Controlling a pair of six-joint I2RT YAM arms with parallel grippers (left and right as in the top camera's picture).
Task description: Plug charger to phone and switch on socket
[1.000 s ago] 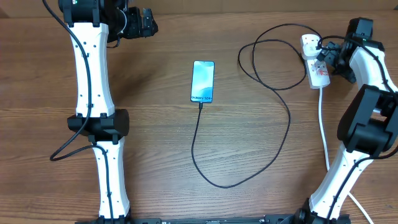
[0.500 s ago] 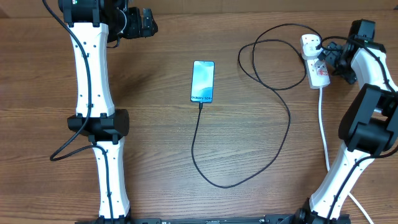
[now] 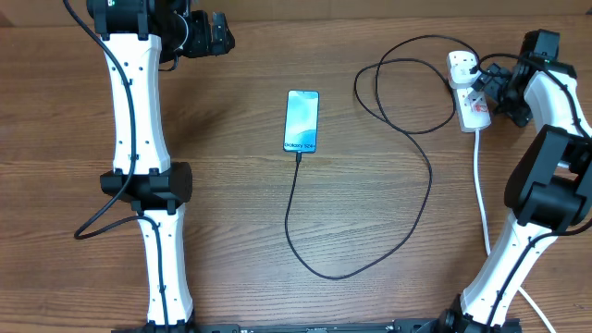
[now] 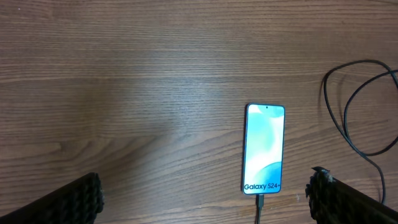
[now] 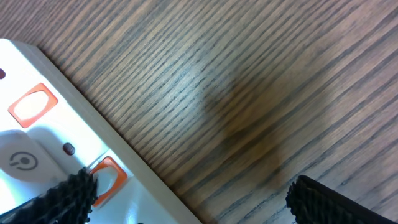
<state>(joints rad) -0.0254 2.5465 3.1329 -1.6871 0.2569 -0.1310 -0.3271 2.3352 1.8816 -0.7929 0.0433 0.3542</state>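
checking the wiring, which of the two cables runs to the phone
The thin black cable; it reaches the phone. The thick white cord just leaves the socket.

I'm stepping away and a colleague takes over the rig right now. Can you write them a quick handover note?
Left claw: open, empty, above the table, off to the side of the phone.
Right claw: open, empty, at the edge of the socket, near its orange switches.
Phone: flat mid-table, screen lit.
Charger: tip sits at the phone's bottom edge and looks plugged in; the cable loops across to the socket.
Done: phone connection, apparently.
Left: the socket switch. The views do not show whether it is on; check it and press if needed.
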